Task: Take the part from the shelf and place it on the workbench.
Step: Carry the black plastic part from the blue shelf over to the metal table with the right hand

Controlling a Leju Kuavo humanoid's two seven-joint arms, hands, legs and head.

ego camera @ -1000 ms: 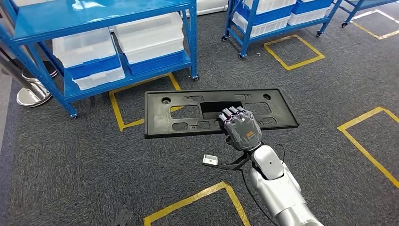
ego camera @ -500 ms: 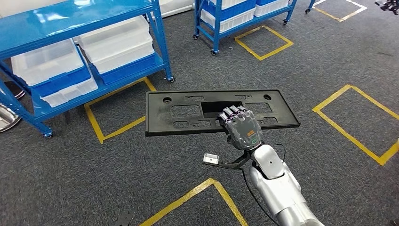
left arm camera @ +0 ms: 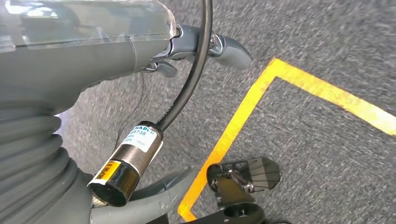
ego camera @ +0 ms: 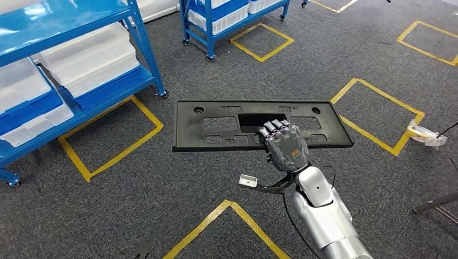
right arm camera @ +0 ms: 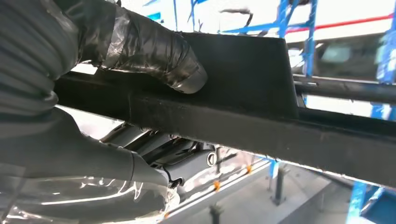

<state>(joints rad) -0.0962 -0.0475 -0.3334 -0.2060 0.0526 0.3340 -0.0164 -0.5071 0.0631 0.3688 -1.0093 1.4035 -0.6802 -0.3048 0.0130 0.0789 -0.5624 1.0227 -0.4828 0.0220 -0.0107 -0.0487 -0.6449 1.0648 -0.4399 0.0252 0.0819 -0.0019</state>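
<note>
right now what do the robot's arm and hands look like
The right arm is smooth silver with rounded segments; a thin black cable loops beside its wrist. The right hand is dark grey with an orange marking. The left hand has a grey ribbed cover, clear film and a black cable.

Grey carpet (ego camera: 108, 205), yellow tape squares (ego camera: 110, 135), white bins (ego camera: 86, 56), crumpled wrapper (ego camera: 426, 133)
</note>
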